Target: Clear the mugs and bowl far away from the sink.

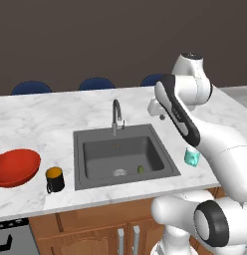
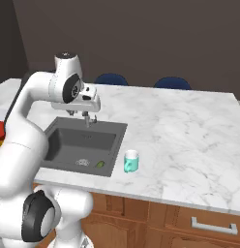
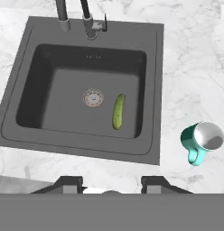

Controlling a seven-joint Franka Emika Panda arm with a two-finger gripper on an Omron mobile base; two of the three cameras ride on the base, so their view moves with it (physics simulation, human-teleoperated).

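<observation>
Sink: the dark grey sink (image 1: 123,157) sits in the middle of the white marble surface (image 2: 189,131). A curved metal tap (image 1: 116,115) stands at its back edge.

Inside the sink: a small green pickle (image 3: 118,111) lies next to the round drain (image 3: 93,98).

Teal mug: the teal mug (image 2: 131,161) stands upright on the surface, just beside the right edge of the sink. In the hand view its handle sticks out toward the bottom of the picture.

Black mug: the black mug (image 1: 55,179) with the orange inside stands on the left side, near the sink's left edge.

Red bowl: the red bowl (image 1: 16,167) sits just to the left of the black mug, near the left end of the surface.

End effector: the end effector (image 2: 89,119) hangs up in the air above the front edge of the sink, away from the tap. Its two fingers are partly apart, with nothing between them. It holds nothing.

Done: nothing looks finished. Both mugs are close to the sink.

Left to do: I think all three things need moving. The teal mug looks like the easiest one to grab first, as it is the one seen from the hand. The bowl is the furthest from the sink but may need to go further.
</observation>
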